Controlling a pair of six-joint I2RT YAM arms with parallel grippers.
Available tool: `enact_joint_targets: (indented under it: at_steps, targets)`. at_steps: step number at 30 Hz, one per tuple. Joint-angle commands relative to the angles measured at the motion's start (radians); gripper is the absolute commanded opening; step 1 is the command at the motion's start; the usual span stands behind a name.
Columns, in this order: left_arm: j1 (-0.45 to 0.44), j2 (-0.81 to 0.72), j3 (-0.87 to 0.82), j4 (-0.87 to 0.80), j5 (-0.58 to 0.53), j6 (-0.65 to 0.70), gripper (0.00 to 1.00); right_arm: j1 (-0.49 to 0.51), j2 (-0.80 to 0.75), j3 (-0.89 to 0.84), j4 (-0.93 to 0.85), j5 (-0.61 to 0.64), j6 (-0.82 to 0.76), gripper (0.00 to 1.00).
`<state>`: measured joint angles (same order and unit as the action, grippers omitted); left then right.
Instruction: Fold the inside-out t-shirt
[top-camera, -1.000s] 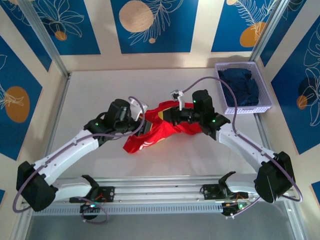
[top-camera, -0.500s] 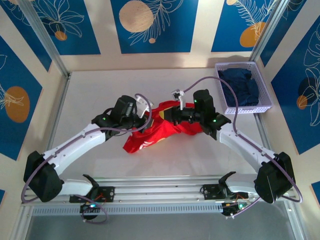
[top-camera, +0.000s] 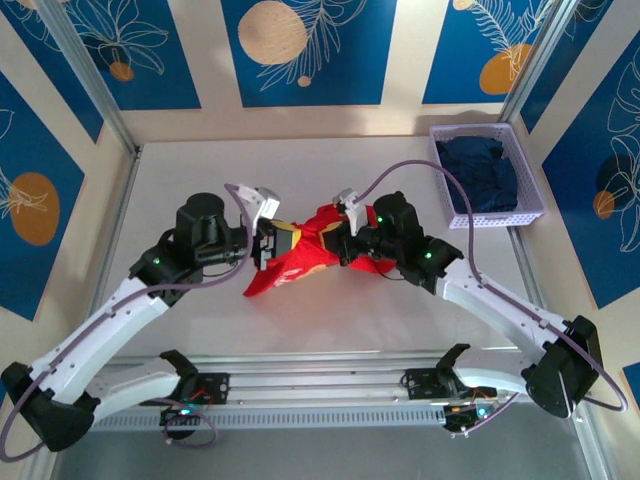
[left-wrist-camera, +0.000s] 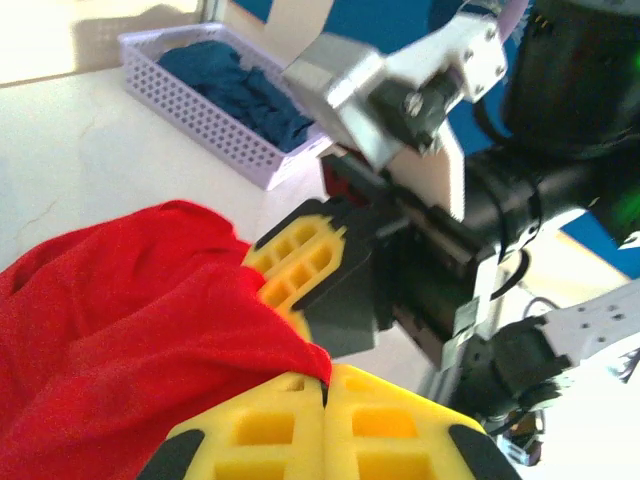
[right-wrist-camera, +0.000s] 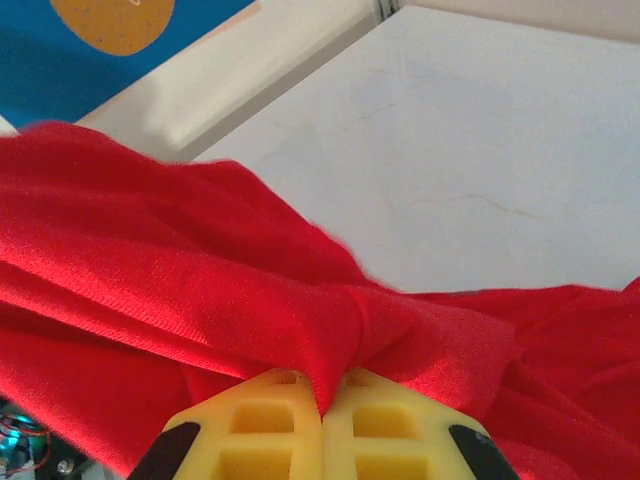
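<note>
The red t-shirt (top-camera: 300, 265) is held up in the air above the middle of the table, stretched between both grippers. My left gripper (top-camera: 271, 243) is shut on a fold at the shirt's left side; in the left wrist view the yellow pads (left-wrist-camera: 260, 430) pinch red cloth (left-wrist-camera: 120, 320) at the tips (left-wrist-camera: 327, 378). My right gripper (top-camera: 346, 238) is shut on the shirt's right part. In the right wrist view a ridge of red cloth (right-wrist-camera: 200, 290) runs into the closed tips (right-wrist-camera: 322, 392). The right gripper's yellow fingers (left-wrist-camera: 300, 262) sit close in front of the left one.
A lilac plastic basket (top-camera: 524, 178) holding a dark navy garment (top-camera: 482, 170) stands at the back right of the table; it also appears in the left wrist view, basket (left-wrist-camera: 205, 125). Metal frame posts and blue patterned walls surround the white table (top-camera: 200, 190).
The left gripper has closed on the shirt's left side and has risen. The right gripper has stayed roughly in place, and the shirt is more gathered between them.
</note>
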<state>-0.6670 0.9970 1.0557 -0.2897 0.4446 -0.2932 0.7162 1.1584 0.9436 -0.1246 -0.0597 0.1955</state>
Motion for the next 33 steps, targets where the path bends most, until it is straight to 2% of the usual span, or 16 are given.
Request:
enact_joint_targets:
  at_steps: [1,6,8,10,14,19,26,33]
  targets:
    - [0.012,-0.008,-0.006,0.038,0.083,-0.027,0.00,0.022,-0.018,0.026,-0.027,0.124,-0.075,0.00]
    - [0.012,-0.016,-0.033,-0.006,0.069,0.065,0.00,-0.012,-0.009,0.073,-0.119,0.176,0.029,0.04]
    - [0.012,-0.023,-0.056,0.008,0.085,0.096,0.00,-0.036,0.000,0.107,-0.184,0.173,0.076,0.02]
    - [0.012,-0.020,-0.076,0.012,0.093,0.121,0.00,-0.049,-0.013,0.100,-0.165,0.105,0.102,0.00]
    - [0.011,0.038,-0.095,-0.021,0.083,0.147,0.00,-0.088,-0.053,0.053,-0.027,-0.123,0.173,0.00]
    - [0.007,0.093,-0.091,-0.025,0.080,0.138,0.11,-0.099,-0.059,0.050,0.040,-0.264,0.194,0.00]
    - [0.001,0.095,-0.046,-0.043,-0.030,0.153,0.29,-0.103,-0.051,0.041,0.042,-0.298,0.185,0.00]
    - [-0.005,0.147,0.008,-0.091,-0.040,0.174,0.43,-0.104,-0.029,0.051,0.021,-0.301,0.165,0.00]
